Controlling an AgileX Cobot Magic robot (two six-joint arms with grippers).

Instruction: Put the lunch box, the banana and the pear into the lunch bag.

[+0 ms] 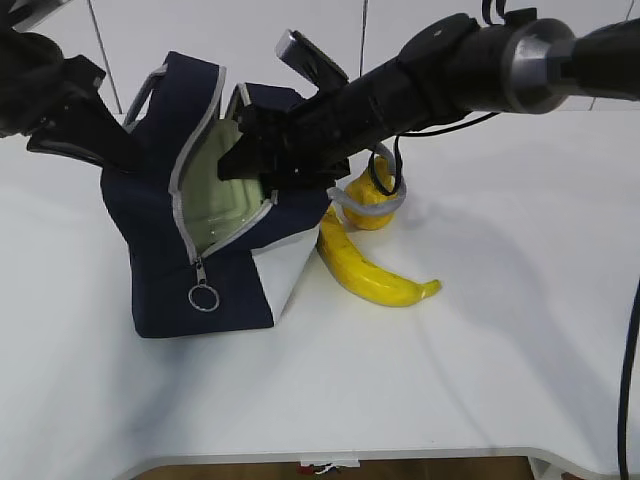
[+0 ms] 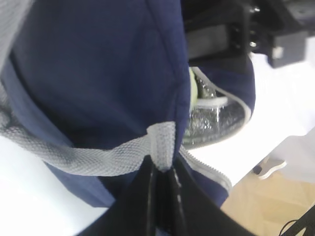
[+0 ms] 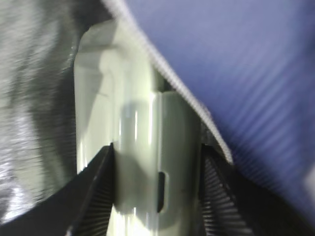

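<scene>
The navy lunch bag [image 1: 160, 250] stands open on the white table, tipped with its opening toward the right. My right gripper [image 1: 250, 165] is shut on the lunch box [image 1: 215, 195] and holds it in the bag's mouth. In the right wrist view the gripper [image 3: 156, 147] has a jaw against each side of the sage-green lid [image 3: 128, 98]. My left gripper [image 1: 120, 150] is shut on a grey strap handle [image 2: 98, 160]; in its wrist view the gripper [image 2: 162, 169] pinches the strap. The banana [image 1: 375, 275] lies to the right of the bag. The pear [image 1: 370, 205] sits behind it, partly hidden.
The zipper's ring pull [image 1: 203, 297] hangs at the bag's front. The second grey handle [image 1: 375, 205] droops over the pear. The bag's silver lining [image 3: 34, 98] shows beside the box. The table's front edge [image 1: 330, 455] is close below.
</scene>
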